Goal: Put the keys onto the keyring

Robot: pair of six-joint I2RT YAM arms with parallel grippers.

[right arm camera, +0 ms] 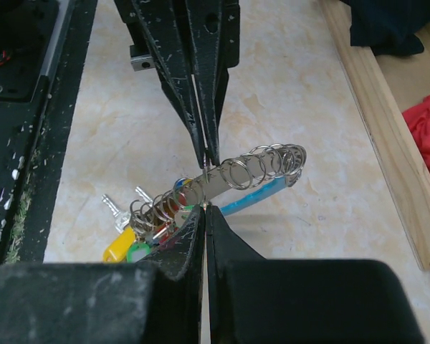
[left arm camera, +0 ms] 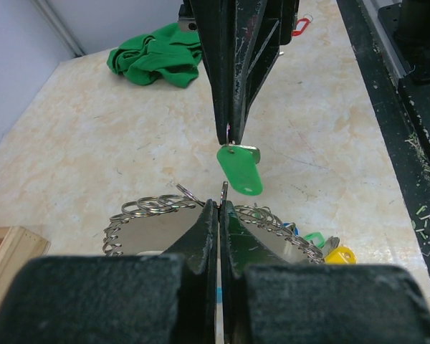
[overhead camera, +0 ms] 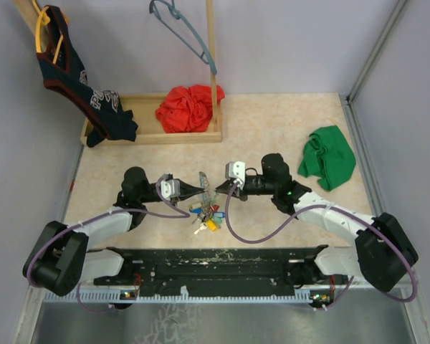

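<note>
The keyring (right arm camera: 226,180) is a grey hoop with a light-blue section (right arm camera: 264,195) and many small wire rings threaded along it. It stands between both arms in the top view (overhead camera: 205,183). My left gripper (left arm camera: 221,204) is shut on its edge, which the right wrist view shows from the far side (right arm camera: 206,161). My right gripper (right arm camera: 204,208) is shut on a key with a green tag (left arm camera: 240,172), held just above the hoop. More keys (overhead camera: 205,216) with yellow, green, red and blue heads hang from the hoop above the table.
A green cloth (overhead camera: 328,156) lies at the right. At the back, a wooden tray (overhead camera: 147,136) holds a red cloth (overhead camera: 188,107). A dark garment (overhead camera: 79,79) and a grey-blue hanger (overhead camera: 183,29) hang above it. The black base rail (overhead camera: 215,261) runs along the near edge.
</note>
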